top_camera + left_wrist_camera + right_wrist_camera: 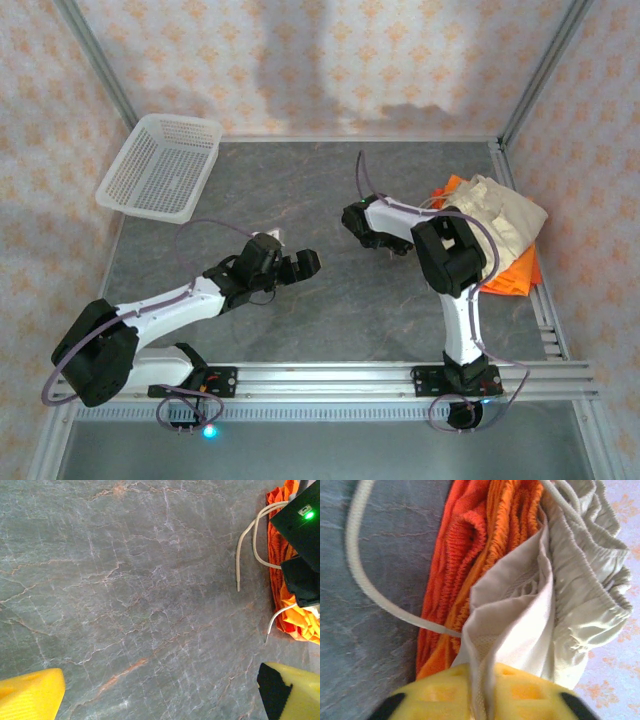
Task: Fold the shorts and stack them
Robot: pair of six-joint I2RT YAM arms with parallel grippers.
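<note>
Cream gathered shorts [580, 580] pinched in shut right jaws; left jaws wide, empty, above veined grey tabletop [125, 580].

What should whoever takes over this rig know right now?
Grippers: left gripper open over the bare table, holding nothing; right gripper shut on an edge of the cream shorts.
Things: one crumpled heap at the table's right edge, cream shorts on top of the orange shorts.
Done: nothing folded or stacked yet.
Left: pull the cream pair out, fold it, then fold the orange ones and stack.
</note>
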